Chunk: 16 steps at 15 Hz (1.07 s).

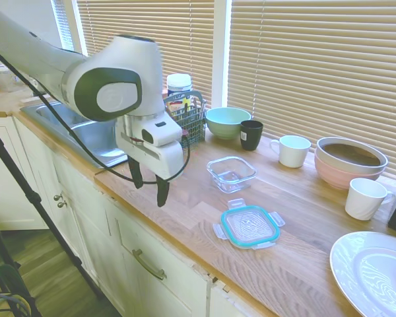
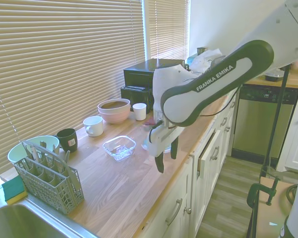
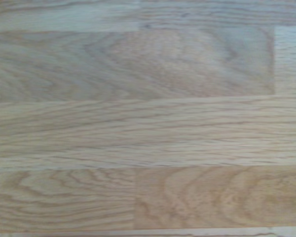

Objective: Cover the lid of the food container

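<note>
One flat clear square lid with teal rim (image 1: 250, 226), lower centre of frame: light, slippery; pinch an edge tab. Jaws (image 1: 147, 185) spread, empty.

Home kitchen. Wooden bench (image 1: 185, 205) over white cabinets (image 1: 152, 264), steel sink (image 1: 86, 135) at one end with a cutlery drainer (image 2: 47, 181) beside it, dishwasher (image 2: 260, 124) further along. Mugs (image 1: 294, 150), bowls (image 1: 226, 122) and a white plate (image 1: 369, 274) sit on the bench under windows with slatted blinds (image 1: 317, 59); a black countertop appliance (image 2: 144, 79) stands at the far end.
</note>
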### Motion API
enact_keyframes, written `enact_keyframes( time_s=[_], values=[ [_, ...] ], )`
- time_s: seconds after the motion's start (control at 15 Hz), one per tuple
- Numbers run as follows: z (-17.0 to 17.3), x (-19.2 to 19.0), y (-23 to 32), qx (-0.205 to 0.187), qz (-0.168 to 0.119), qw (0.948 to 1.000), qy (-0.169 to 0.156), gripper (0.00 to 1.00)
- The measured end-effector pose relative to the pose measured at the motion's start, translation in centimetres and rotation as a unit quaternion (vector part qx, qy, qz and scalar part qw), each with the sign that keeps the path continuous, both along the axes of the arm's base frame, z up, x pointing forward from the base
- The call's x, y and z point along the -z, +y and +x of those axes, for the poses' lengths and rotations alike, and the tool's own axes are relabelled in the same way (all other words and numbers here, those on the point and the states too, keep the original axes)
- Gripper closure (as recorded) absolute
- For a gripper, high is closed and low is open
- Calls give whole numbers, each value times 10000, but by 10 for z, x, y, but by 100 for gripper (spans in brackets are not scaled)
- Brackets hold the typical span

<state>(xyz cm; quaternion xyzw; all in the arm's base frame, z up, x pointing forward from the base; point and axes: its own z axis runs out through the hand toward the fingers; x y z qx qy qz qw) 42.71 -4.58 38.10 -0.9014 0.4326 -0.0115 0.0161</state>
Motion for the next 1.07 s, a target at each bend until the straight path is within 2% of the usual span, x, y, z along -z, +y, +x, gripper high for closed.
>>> enact_keyframes(
  time_s=[0.4, 0.67, 1.07],
  values=[
    [7, 8, -85, 433, 296, 9986, 60, 0],
    [11, 6, -153, 819, 492, 9954, 101, 0],
    [33, 3, -207, 1119, 498, 9921, 263, 0]
  ],
)
